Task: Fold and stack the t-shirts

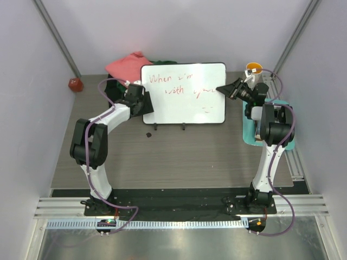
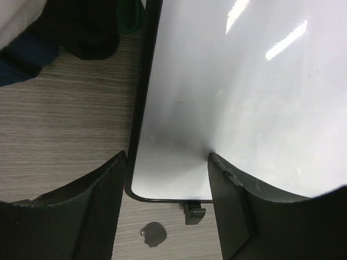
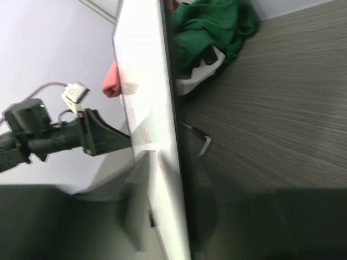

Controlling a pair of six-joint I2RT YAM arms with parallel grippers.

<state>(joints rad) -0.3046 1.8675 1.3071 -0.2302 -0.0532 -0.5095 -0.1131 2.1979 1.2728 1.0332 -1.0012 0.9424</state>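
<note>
The t-shirts lie in a heap behind the standing white board (image 1: 183,93). A salmon-pink one (image 1: 126,64) and a dark green one (image 1: 160,63) show above it. The right wrist view shows the green shirt (image 3: 209,27) with a white one (image 3: 205,60) under it. My left gripper (image 1: 145,103) is at the board's left edge, open, its jaws either side of the board's lower corner (image 2: 167,157). My right gripper (image 1: 225,88) is at the board's upper right edge. In its blurred wrist view the gripper (image 3: 172,162) is closing, a finger on each side of the thin edge.
A yellow mug (image 1: 254,69) stands at the back right, above a teal tray (image 1: 250,130) beside the right arm. A red object (image 1: 75,84) sits at the back left. A small dark lump (image 1: 147,135) lies in front of the board's foot (image 2: 194,212).
</note>
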